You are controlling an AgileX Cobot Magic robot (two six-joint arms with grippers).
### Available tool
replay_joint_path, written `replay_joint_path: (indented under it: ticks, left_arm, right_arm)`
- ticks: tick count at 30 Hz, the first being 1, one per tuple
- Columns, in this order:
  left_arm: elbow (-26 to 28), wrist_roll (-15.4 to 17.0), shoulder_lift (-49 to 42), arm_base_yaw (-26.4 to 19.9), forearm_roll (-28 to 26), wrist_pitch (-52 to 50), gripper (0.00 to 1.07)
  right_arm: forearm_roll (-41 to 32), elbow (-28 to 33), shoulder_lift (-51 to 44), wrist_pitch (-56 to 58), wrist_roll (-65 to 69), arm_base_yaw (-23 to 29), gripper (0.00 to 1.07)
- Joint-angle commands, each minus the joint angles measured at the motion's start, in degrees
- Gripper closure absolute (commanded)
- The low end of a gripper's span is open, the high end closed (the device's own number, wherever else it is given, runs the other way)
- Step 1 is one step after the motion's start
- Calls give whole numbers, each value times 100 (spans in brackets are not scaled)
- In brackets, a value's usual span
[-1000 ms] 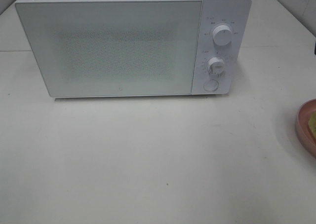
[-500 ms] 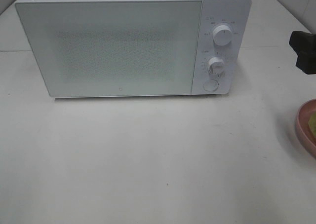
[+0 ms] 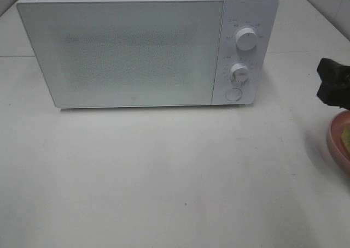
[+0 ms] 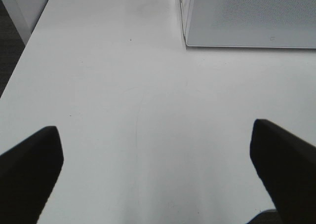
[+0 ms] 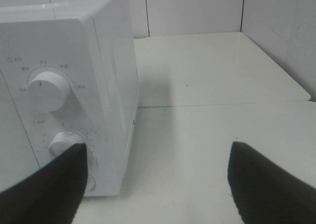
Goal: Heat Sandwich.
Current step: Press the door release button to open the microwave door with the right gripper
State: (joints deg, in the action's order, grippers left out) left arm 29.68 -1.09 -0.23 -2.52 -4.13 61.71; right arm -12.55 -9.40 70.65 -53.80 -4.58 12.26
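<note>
Sandwich (image 3: pixel 346 135) on pink plate (image 3: pixel 333 134), just beside right tool (image 3: pixel 327 84)

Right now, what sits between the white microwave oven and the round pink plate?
Nothing: the high view shows only bare white tabletop between white microwave oven and round pink plate. The right gripper hovers beside the plate.
</note>
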Motion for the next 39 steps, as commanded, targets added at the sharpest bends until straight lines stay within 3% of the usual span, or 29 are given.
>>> replay_joint_path:
  ticks: [1,9,19,27,39]
  left_arm:
    - [-6,0,-132,-23,11,-29,9]
    - [-6,0,-132,-23,11,-29,9]
    - [-6,0,-132,-23,11,-29,9]
    - [-6,0,-132,-23,11,-29,9]
    - [-6,0,-132,-23,11,-29,9]
  right_arm:
    - [-395,29,160,-309,-327,367,32]
    - [-1662,34,928,-1192,-630,1793,32]
    - [-3140,-63,1776,-1874,-670,3077,32]
    - [-3466,-350,2217,-1874,-705,3524,32]
    - [-3461,-338,2280,-1833,-596,3524,32]
